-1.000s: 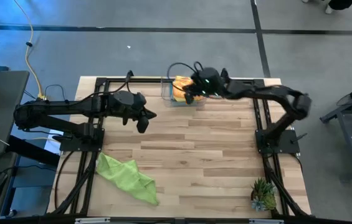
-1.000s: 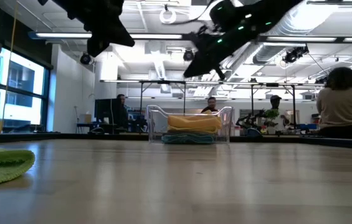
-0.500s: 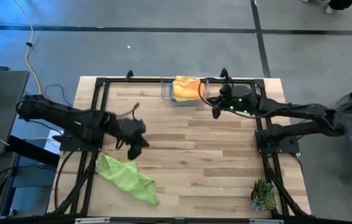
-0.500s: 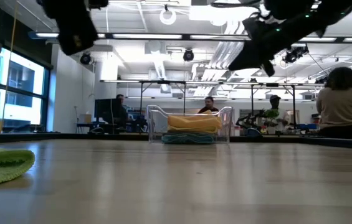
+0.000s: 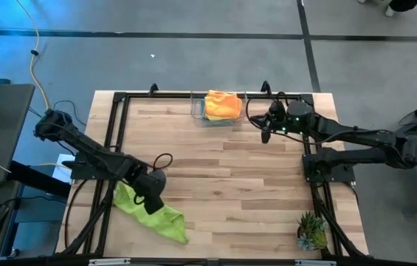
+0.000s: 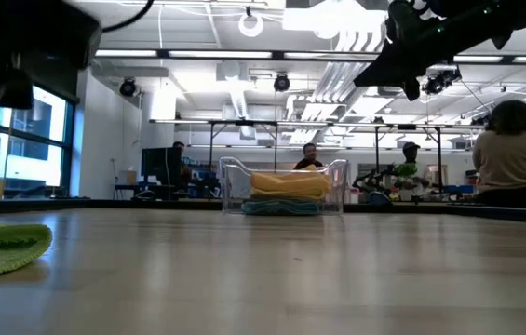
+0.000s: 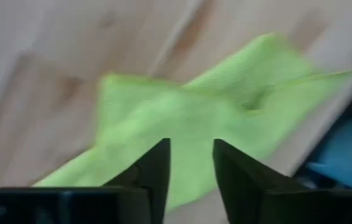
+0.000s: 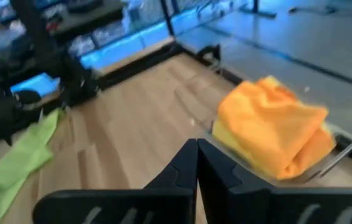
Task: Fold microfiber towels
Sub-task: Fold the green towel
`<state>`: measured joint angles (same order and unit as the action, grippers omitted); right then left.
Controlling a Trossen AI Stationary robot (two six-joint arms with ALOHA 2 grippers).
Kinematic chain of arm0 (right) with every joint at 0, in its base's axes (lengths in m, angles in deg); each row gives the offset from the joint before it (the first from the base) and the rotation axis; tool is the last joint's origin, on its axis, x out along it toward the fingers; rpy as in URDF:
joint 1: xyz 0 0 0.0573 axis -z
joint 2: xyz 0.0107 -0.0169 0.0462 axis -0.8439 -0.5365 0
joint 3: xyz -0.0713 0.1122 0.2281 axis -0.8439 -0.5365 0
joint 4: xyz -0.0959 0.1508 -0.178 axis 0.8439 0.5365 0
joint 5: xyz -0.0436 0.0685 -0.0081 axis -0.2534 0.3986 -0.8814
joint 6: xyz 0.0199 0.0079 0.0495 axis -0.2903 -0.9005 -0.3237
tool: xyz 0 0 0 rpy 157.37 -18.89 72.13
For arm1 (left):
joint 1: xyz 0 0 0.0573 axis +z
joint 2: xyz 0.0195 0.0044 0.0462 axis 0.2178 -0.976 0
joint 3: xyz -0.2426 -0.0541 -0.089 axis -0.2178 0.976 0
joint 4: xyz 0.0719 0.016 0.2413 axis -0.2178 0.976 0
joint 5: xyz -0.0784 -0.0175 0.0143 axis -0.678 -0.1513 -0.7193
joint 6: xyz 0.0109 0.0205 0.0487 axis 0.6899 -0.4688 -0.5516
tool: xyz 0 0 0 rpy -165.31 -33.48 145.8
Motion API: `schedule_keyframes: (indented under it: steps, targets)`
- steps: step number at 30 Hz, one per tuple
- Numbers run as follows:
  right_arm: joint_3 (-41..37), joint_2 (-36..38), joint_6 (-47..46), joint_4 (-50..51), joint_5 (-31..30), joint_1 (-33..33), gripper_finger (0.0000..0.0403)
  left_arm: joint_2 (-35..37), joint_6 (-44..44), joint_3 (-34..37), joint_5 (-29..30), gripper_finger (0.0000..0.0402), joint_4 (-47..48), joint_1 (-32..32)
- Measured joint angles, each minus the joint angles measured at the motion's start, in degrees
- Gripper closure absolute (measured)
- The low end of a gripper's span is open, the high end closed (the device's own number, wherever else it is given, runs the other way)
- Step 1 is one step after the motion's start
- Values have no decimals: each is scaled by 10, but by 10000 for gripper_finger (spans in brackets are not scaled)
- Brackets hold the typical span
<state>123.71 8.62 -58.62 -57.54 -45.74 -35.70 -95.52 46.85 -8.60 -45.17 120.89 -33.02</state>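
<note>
A lime green towel [image 5: 153, 212] lies crumpled and spread on the table near its front left corner; the low view shows its edge [image 6: 2, 247] resting on the wood. My left gripper [image 5: 151, 198] hovers over it, pointing steeply down, its fingers open [image 7: 191, 152] above the cloth without touching it. An orange towel [image 5: 221, 103] tops a stack in the clear bin [image 5: 199, 112] at the far edge, with a yellow towel [image 8: 225, 138] under it. My right gripper [image 5: 265, 134] is shut [image 8: 195, 148] and empty, to the right of the bin and above the table.
A small green spiky plant [image 5: 311, 232] stands at the front right corner. Black frame rails [image 5: 116, 140] run along the table's left, right and far sides. Bare wood [image 5: 230, 185] spans the middle. People sit in the room beyond the table [image 6: 509, 154].
My left gripper has swung from the far middle of the table toward the near left, sinking and tipping its fingers down over the lime green towel. My right gripper has drawn back from over the bin toward the table's right side. The towels have kept still.
</note>
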Motion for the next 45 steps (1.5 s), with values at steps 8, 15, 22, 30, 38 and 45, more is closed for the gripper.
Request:
schedule_keyframes:
  steps: [8, 15, 22, 30, 38, 45]
  targets:
    - [0, 0, -18, -40, -74, -24, 403, -12, -45, 72, 1, 217, -78, 57]
    - [0, 0, -30, -46, -80, -40, 403, -12, -53, 142, 1, 219, -141, 84]
    - [0, 0, -31, -46, -95, -48, 403, -12, -53, 173, 0, 227, -187, 79]
    - [0, 0, -30, -46, -105, -48, 403, -39, -76, 171, 5, 252, -174, 68]
    - [0, -1, -30, -46, -105, -48, 403, -44, -82, 167, 28, 314, -164, 49]
    - [0, -1, -18, -45, -105, -48, 403, -39, -107, 135, 17, 394, -83, 48]
